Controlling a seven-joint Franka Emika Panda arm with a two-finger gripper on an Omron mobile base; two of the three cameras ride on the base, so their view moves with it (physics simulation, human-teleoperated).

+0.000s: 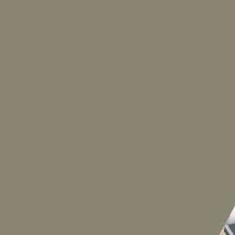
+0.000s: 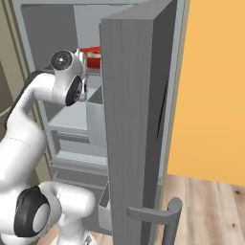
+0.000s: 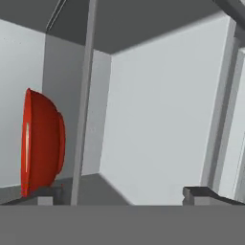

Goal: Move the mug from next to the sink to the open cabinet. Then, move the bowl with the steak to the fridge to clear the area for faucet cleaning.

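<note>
Stood open: tall grey fridge (image 2: 91,115), smooth flat walls, plain matte shelves, square-edged door (image 2: 134,119) swung out at the right with a round bar handle (image 2: 165,215) low down and a long boxy bin on its inner face. Rested on an upper shelf (image 2: 72,117) inside: round shallow red bowl (image 2: 92,56), glossy, smooth-sided, partly hidden behind the white arm's rounded wrist in the right base view. Seen from the hand view on edge at the left (image 3: 42,143), curved underside bulging, thin rim catching light, apart from the end effector (image 3: 122,194). Spread wide, holding nothing: two small dark squared fingertips (image 3: 201,194) at either side, bare grey fridge wall between them. Steak not made out. Flat taupe surface across the left base view.
</note>
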